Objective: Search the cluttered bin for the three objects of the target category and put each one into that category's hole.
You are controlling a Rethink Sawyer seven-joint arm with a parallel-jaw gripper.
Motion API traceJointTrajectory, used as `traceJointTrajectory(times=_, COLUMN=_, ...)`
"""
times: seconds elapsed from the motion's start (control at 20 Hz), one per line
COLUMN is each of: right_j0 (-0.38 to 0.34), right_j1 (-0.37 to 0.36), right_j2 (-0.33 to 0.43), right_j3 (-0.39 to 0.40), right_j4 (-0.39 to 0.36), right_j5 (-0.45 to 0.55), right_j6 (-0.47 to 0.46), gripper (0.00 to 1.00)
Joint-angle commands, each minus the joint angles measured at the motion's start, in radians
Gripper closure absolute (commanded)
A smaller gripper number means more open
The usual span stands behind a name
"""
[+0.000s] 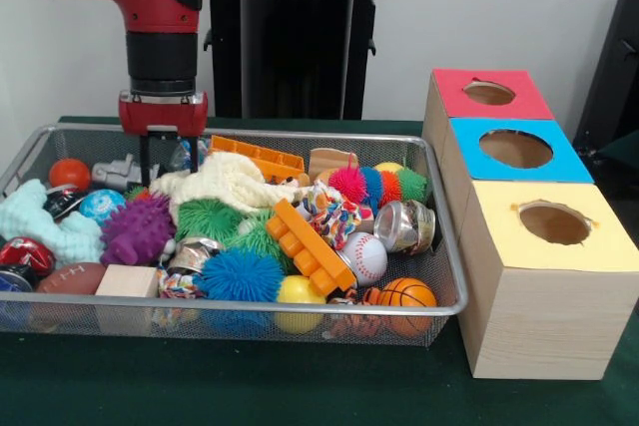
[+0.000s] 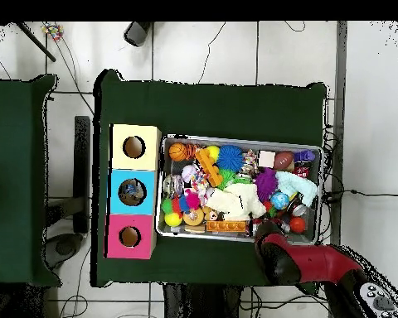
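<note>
While the gripper (image 1: 167, 159) hangs fully open and empty at the upper left of the wire bin (image 1: 439, 246), it seems poised to dig among toys; the boxes (image 1: 547, 276) wait right.

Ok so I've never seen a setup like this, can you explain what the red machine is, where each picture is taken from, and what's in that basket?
The red and black robot arm carries an end effector, its grasping part, hanging just above the far left part of the wire mesh bin. It appears to hold nothing.

One picture looks across the table at the robot; the other looks straight down from above, turned half round.

The bin is piled with toys: a spiky purple rubber ball, an orange plastic building block, a white baseball, a small orange basketball, a fuzzy blue ball.

Beside it, on the green tablecloth, stand three wooden boxes, each with a round hole: red-topped, blue-topped, yellow-topped.
</note>
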Motion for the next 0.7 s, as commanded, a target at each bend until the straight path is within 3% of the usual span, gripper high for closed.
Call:
traceJointTrajectory(times=0.05, right_j0=-0.023, right_j1=0.048, right_j2=-0.14, right_j3=0.029, right_j4=-0.072, right_j5=-0.094, right_j6=0.091, gripper=0.0)
traceJointTrajectory(times=0.45, right_j0=-0.044, right_j1=0.096, right_j2=-0.241, right_j3=0.066, right_j4=-0.061, right_j5=-0.247, right_j6=0.1, gripper=0.0)
traceJointTrajectory(times=0.7, right_j0=0.01, right_j1=0.123, right_j2=-0.308, right_j3=0.082, right_j4=-0.001, right_j5=-0.304, right_j6=0.109, gripper=0.0)
